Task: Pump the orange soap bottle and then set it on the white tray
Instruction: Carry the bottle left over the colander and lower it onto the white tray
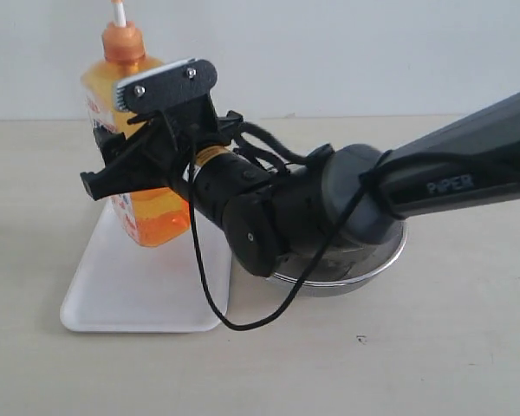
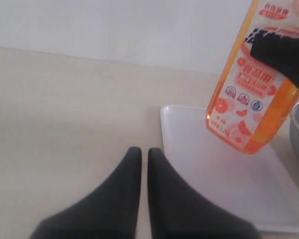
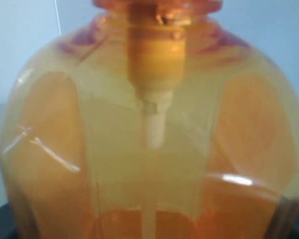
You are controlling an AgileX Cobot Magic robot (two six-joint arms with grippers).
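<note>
Grip check: right gripper (image 1: 126, 169) jaws wide around orange soap bottle (image 1: 159, 218) mid-body, holding it, base over far end of white tray (image 1: 139, 295), contact unclear; left gripper (image 2: 144, 152) fingers pressed together, empty, above table (image 2: 65, 99) beside tray; steel bowl (image 1: 373, 264) under right arm (image 1: 468, 182).

Looks like a robot lab/test bench, not a real kitchen: bare beige tabletop (image 1: 433, 347) w/ blank white wall (image 1: 329, 52) beyond the right hand (image 1: 121, 169), black arm (image 1: 468, 173) marked PiPER, loose cable (image 1: 208, 295). Only a few props: orange soap bottle (image 1: 156, 217) in the hand, white tray (image 1: 139, 295) below it, steel bowl (image 1: 364, 269) under the arm behind it
</note>
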